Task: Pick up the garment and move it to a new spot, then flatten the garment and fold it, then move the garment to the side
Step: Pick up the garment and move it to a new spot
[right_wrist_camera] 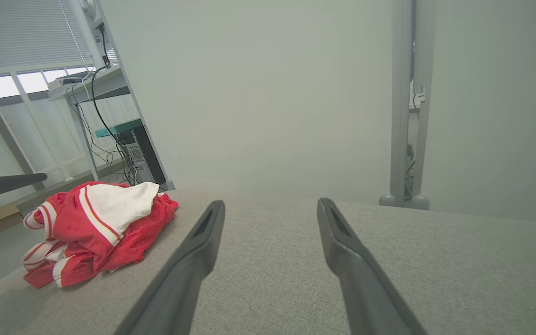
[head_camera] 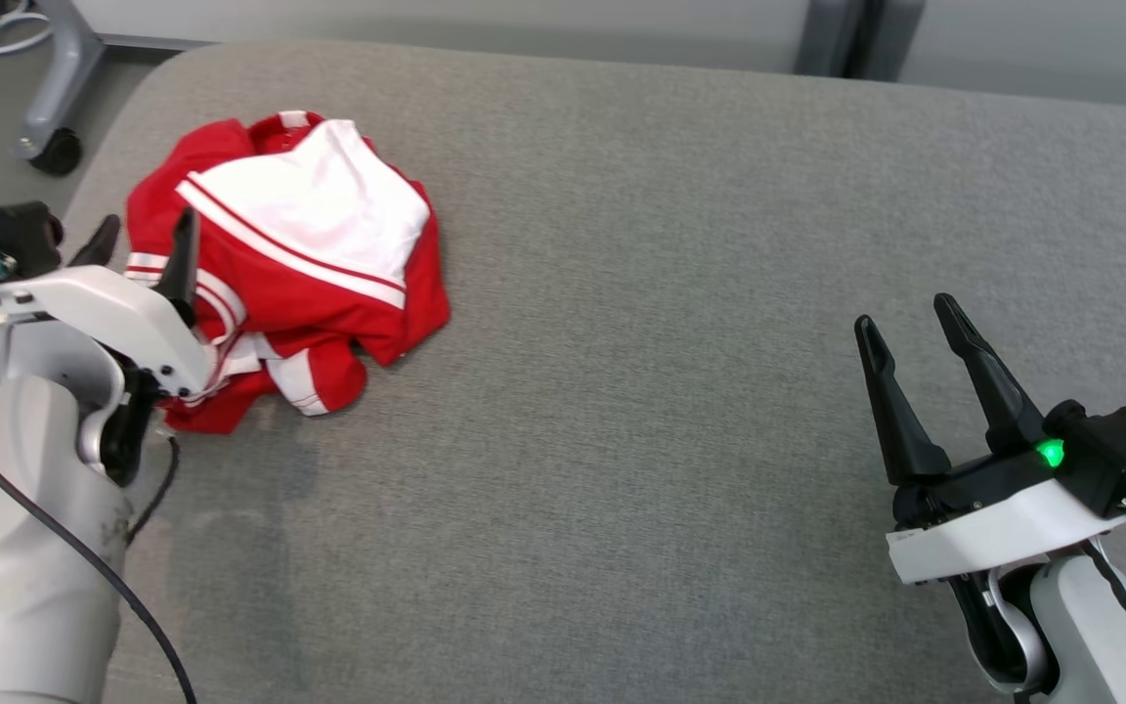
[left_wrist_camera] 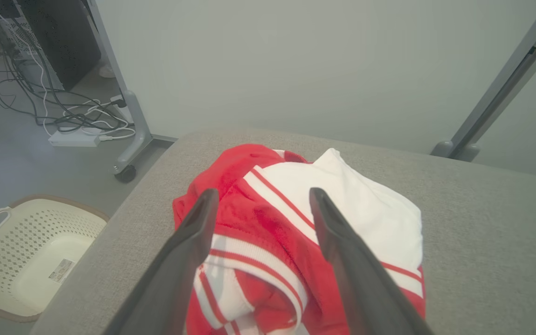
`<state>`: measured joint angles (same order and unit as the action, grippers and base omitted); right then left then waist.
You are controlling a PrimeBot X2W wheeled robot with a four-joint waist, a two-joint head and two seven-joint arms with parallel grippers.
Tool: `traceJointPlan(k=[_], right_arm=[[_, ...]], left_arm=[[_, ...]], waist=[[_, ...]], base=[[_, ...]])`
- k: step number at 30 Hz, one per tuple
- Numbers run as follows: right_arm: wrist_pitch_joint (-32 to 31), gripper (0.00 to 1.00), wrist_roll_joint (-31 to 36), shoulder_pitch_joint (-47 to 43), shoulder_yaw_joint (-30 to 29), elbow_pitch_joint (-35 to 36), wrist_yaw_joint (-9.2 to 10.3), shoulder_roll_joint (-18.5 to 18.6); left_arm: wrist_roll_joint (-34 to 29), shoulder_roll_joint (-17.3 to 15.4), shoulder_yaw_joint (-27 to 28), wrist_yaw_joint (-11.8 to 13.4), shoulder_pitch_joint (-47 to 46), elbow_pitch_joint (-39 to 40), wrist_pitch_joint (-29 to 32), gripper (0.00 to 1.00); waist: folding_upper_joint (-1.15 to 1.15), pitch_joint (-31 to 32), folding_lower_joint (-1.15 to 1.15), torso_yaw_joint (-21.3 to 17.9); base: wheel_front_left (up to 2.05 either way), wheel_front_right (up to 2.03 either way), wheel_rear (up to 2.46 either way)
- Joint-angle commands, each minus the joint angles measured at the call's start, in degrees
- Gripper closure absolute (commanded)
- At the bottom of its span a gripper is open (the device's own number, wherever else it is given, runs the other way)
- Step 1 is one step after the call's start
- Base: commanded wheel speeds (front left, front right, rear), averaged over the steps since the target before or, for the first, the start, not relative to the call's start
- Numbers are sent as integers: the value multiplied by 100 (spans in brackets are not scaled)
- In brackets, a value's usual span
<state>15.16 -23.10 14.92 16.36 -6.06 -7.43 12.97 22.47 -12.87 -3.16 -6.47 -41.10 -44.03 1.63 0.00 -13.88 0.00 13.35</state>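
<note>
The garment [head_camera: 289, 264], a red sports top with a white panel and striped trim, lies in a crumpled heap near the far left corner of the grey cushion [head_camera: 641, 411]. It looks like thin mesh cloth: light, limp and likely a bit slick, so it should sag and trail from whatever point is lifted rather than keep any shape. Nothing about it looks fragile.

A pinch on a thick fold or on the ribbed striped band at the near left edge would probably hold better than a grab at the smooth white panel (a single thin layer could slip out).

The left gripper [head_camera: 150, 230] is spread wide and holds nothing. In the left wrist view its fingers stand astride the near left part of the heap, though I cannot tell whether they touch the cloth. The right gripper [head_camera: 905, 318] is also spread and empty, well apart from the garment, over bare cushion on the right.

Bunched as it is, the garment has no true long axis. The heap runs slightly longer from far to near, and the white panel's striped edge slants from far left to near right. Which way the collar points is unclear.
</note>
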Motion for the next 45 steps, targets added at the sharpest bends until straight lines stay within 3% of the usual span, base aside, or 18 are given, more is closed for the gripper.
traceJointPlan(k=[1,4,17,18,19,20,21,32,45], right_arm=[[16,0,-10,126,17,17,-11,39],[16,0,-18,172,38,11,-11,43],[16,0,-66,330,120,-70,-11,-27],[16,0,-68,330,112,-76,-11,-33],[16,0,-69,334,106,-81,-11,-33],[16,0,-69,340,98,-83,-11,-35],[16,0,-70,343,92,-84,-11,-38],[16,0,-43,242,74,-134,-11,-64],[16,0,-106,-96,46,-227,-11,-219]], left_arm=[[109,-102,-10,-43,-250,-221,123,0],[180,-190,-22,-52,-422,-441,286,0],[642,-621,-154,-103,-1023,-1811,2289,0],[682,-637,-173,-106,-1028,-1853,2367,11],[707,-654,-188,-108,-1029,-1882,2405,41],[718,-672,-206,-110,-1028,-1895,2415,53],[735,-684,-226,-110,-1027,-1901,2414,100],[1064,-721,-637,-101,-908,-1480,2296,100],[1573,-1087,-1537,-102,-1074,308,2256,100]], waist=[[0,-205,0,-226],[0,-276,0,-315],[0,-471,0,-818],[0,-473,0,-834],[0,-474,0,-849],[0,-473,0,-860],[0,-468,0,-868],[0,-256,0,-782],[0,588,0,-730]], base=[[0,0,0],[0,0,0],[0,0,0],[0,0,0],[0,0,0],[0,0,0],[0,0,0],[0,0,0],[0,0,0]])
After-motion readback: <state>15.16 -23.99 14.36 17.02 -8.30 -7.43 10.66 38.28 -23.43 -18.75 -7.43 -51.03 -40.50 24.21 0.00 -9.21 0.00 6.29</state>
